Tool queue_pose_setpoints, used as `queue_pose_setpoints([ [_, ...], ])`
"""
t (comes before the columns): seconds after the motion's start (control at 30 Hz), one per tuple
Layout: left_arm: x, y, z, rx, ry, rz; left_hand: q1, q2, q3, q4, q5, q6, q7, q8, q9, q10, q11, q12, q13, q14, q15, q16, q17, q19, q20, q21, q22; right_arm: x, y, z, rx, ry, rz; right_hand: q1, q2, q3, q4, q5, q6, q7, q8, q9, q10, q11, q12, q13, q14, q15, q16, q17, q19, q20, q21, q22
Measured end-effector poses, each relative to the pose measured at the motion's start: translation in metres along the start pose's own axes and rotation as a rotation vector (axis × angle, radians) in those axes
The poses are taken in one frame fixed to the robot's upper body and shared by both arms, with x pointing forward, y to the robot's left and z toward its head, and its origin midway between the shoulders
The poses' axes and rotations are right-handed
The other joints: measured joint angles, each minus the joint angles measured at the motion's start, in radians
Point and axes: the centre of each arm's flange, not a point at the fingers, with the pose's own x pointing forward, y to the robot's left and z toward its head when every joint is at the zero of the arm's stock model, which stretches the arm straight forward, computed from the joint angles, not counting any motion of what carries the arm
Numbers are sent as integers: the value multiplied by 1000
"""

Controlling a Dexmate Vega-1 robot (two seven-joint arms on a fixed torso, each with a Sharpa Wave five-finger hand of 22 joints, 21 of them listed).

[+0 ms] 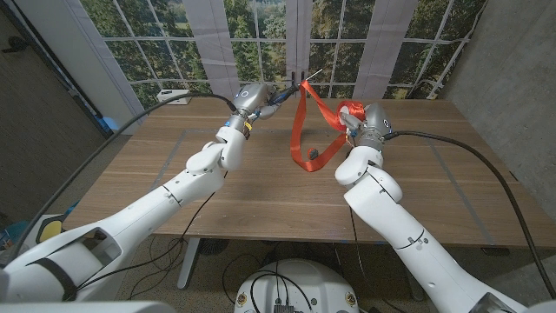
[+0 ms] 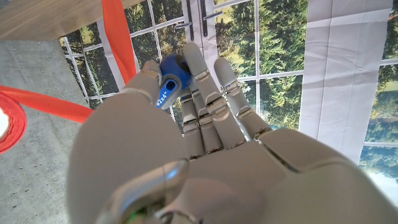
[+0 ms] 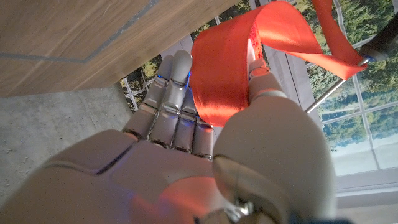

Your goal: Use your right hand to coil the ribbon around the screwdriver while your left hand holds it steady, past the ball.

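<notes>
Red ribbon (image 1: 306, 122) between right hand (image 1: 354, 117) and apparently left-held screwdriver (image 2: 170, 79).

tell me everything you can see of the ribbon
The ribbon is a flat orange-red band of woven-looking fabric. It runs from the screwdriver, held up by the left hand, down in a long slack loop whose low end hangs by the table, then up to the right hand, where it is wound on a roll held in the fingers with the thumb against it.
</notes>
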Motion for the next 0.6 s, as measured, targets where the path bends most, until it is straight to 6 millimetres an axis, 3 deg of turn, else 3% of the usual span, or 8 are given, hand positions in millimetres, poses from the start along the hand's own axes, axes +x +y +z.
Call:
queue_pose_setpoints([
  [0.5, -2, 6, -4, -36, -49, -41, 0, 0, 0, 0, 0, 0, 0, 0, 0, 3, -3, -7, 0, 0, 0, 1, 0, 0, 0, 0, -1, 32, 22, -6, 2, 14, 16, 0, 0, -1, -1, 0, 0, 0, 0, 0, 0, 0, 1, 0, 0, 0, 0, -1, -4, -4, 7, 0],
  [0.6, -3, 6, -3, -64, -71, -61, 0, 0, 0, 0, 0, 0, 0, -2, 0, 3, -3, -8, 1, 0, 0, -1, 0, 0, 0, 0, -1, 47, 27, -4, -9, 8, 8, 0, 0, -1, -1, 0, 0, 0, 0, 0, 0, 0, 1, 0, 0, 0, 0, -1, -4, -4, 12, 0],
])
